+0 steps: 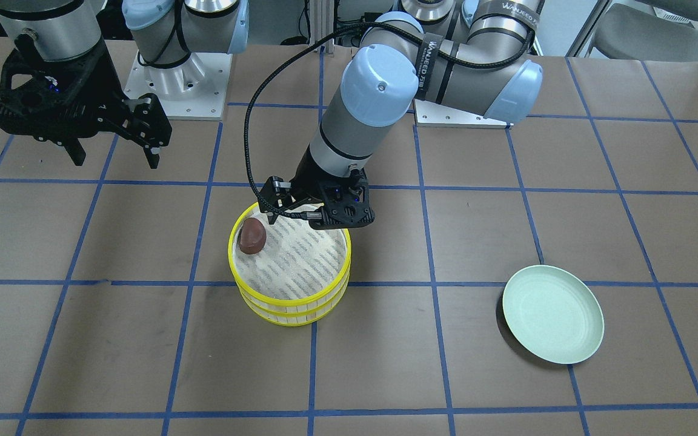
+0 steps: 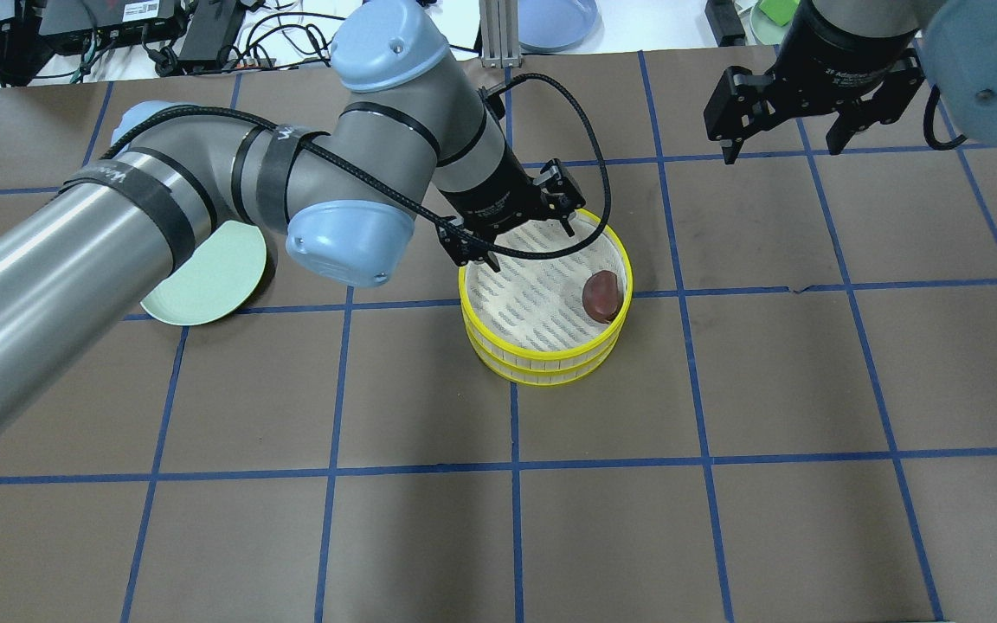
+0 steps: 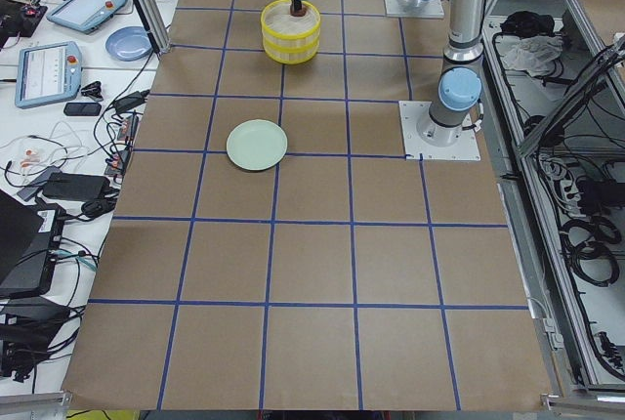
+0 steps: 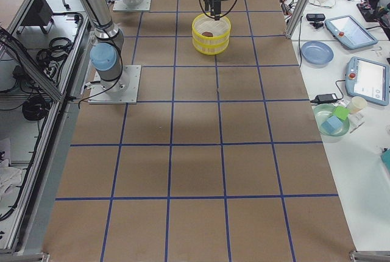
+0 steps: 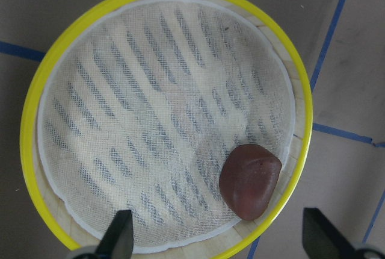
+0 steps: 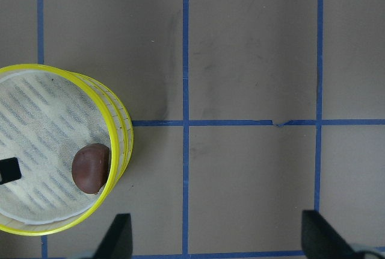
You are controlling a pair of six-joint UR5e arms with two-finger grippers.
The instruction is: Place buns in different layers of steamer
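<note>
Two steamer layers (image 1: 291, 315) with yellow rims stand stacked, also seen in the overhead view (image 2: 550, 368). The dark reddish-brown bun (image 1: 252, 236) lies in the top layer against its rim, and shows in the left wrist view (image 5: 249, 180) and the right wrist view (image 6: 90, 168). The cream-white bun is out of view. My left gripper (image 1: 315, 221) is open and empty, high above the steamer, roughly over its middle. My right gripper (image 1: 116, 158) is open and empty, raised well off to the side (image 2: 782, 149).
An empty pale green plate (image 1: 552, 315) lies on the table on the left arm's side, partly under that arm in the overhead view (image 2: 204, 277). The brown table has blue grid lines. Both arm bases stand at the robot's edge.
</note>
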